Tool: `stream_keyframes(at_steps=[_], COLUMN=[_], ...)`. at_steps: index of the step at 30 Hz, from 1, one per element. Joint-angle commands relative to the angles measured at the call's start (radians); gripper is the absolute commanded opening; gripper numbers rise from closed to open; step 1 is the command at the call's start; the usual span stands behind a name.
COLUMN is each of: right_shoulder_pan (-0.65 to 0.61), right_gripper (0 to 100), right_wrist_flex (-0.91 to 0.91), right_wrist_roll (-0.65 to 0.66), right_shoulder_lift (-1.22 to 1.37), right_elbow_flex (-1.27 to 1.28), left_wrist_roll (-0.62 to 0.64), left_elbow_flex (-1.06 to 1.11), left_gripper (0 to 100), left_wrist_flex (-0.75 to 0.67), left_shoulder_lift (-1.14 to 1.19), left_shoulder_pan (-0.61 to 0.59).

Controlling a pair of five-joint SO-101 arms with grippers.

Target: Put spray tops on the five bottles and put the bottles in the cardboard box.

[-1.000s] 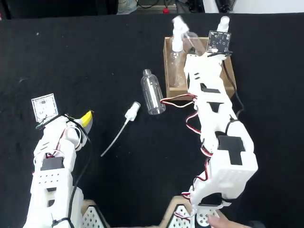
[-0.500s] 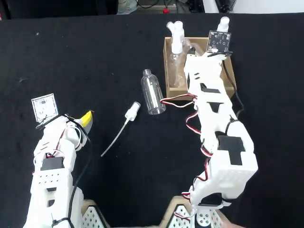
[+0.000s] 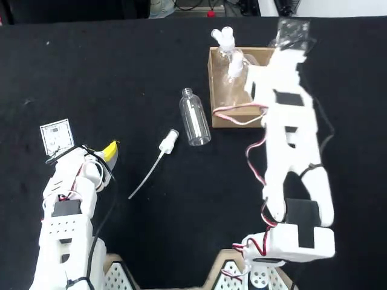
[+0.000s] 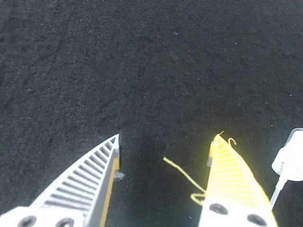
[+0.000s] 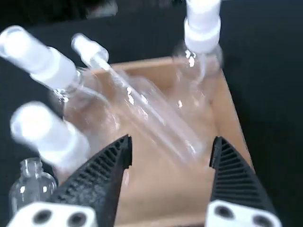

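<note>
Four capped bottles point(image 5: 201, 35) sit in the cardboard box point(image 5: 233, 120) under the right gripper point(image 5: 173, 138), spread and empty; likely next, the more widely spread, empty left gripper point(image 4: 168, 136) takes the spray top point(image 3: 169, 141) beside it for the bare bottle point(image 3: 194, 116) beyond.

**Bright, even top light on dark cloth; soft, smeared close-ups**

The high view is brightly and evenly lit from above. The black cloth point(image 3: 121, 72) swallows the light and shows almost no cast shadows, so the white arms stand out hard against it. The right arm point(image 3: 290, 121) is smeared at its far end. The loose bottle point(image 3: 195, 118) carries pale streaks of glare.

In the left wrist view the cloth looks grainy, with a soft, darker patch under the left gripper point(image 4: 168, 137).

In the right wrist view the bottles point(image 5: 199, 61) in the cardboard box point(image 5: 233, 116) are blurred. Their spray tops point(image 5: 202, 23) glow with soft edges, and small glints dot the glass. The right gripper point(image 5: 172, 139) up close is crisper.
</note>
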Motion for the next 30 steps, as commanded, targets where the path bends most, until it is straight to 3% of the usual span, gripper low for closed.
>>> stream_keyframes(at_steps=[1,7,11,17,30], right_shoulder_pan=[0.064,0.158,0.129,0.075,0.072], right_gripper=[24.7,24.7,24.7,24.7,24.7], right_wrist_flex=[0.106,0.207,0.33,0.319,0.275], right_wrist_roll=[-0.008,0.003,0.167,0.367,0.373], right_shoulder_lift=[-0.068,-0.065,-0.064,0.036,0.532], right_elbow_flex=[-0.133,-0.214,-0.245,-0.265,-0.613], left_wrist_roll=[0.0,0.0,0.0,0.0,0.0], left_elbow_flex=[-0.008,-0.008,-0.008,-0.008,-0.008], left_gripper=[29,29,29,29,29], left_wrist_flex=[-0.025,-0.025,-0.025,-0.025,-0.025], left_shoulder_lift=[-0.012,-0.012,-0.012,-0.012,-0.012], left_shoulder_pan=[0.016,0.016,0.016,0.016,0.016])
